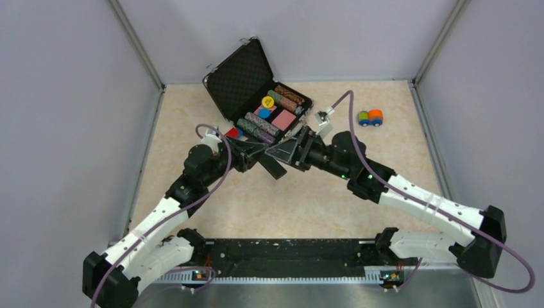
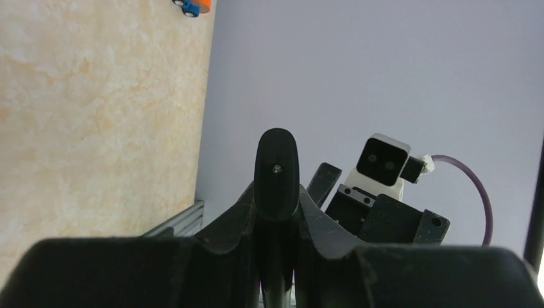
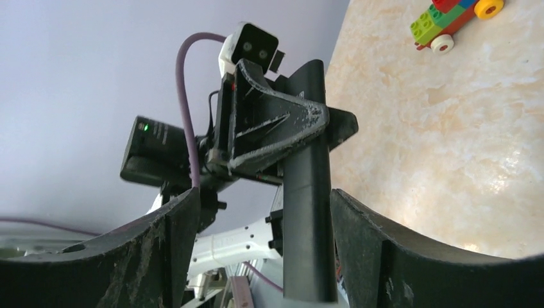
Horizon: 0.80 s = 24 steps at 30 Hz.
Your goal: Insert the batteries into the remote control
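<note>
Where the two arms met over the middle of the tabletop [image 1: 359, 186], the remote control [image 1: 277, 169] was found as a slim black bar tilted between both grippers. The left gripper [image 1: 262, 156] was clenched on it: the left wrist view showed the bar's rounded end [image 2: 276, 170] rising from between tightly closed fingers [image 2: 234, 221]. The right gripper [image 3: 269, 212] was released, its fingers [image 3: 173, 244] spread wide on either side of the bar [image 3: 308, 192], with a clear gap on one side; contact on the other side could not be determined. Just beyond the grippers lay an open black case of poker chips [image 1: 256, 90]. A small toy car [image 1: 370, 117] stood well apart toward the far right.
</note>
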Each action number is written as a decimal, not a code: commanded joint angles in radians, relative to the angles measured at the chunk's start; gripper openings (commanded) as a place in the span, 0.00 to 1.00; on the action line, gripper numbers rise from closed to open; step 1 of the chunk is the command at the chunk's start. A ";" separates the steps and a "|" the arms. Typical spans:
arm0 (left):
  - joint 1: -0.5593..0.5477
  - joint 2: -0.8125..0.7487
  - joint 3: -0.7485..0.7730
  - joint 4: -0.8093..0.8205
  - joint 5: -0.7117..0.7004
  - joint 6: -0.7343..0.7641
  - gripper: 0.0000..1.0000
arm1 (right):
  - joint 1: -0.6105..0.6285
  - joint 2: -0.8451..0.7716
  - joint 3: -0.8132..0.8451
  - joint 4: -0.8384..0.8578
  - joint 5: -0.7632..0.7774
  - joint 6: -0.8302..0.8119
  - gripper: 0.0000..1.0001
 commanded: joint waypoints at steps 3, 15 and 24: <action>0.015 0.027 0.112 0.069 0.147 0.216 0.00 | -0.058 -0.095 -0.034 -0.010 -0.239 -0.138 0.73; 0.018 0.159 0.242 0.259 0.470 0.400 0.00 | -0.065 0.011 0.066 -0.084 -0.446 -0.347 0.66; 0.022 0.207 0.246 0.333 0.581 0.444 0.00 | -0.066 -0.044 -0.031 0.051 -0.494 -0.301 0.48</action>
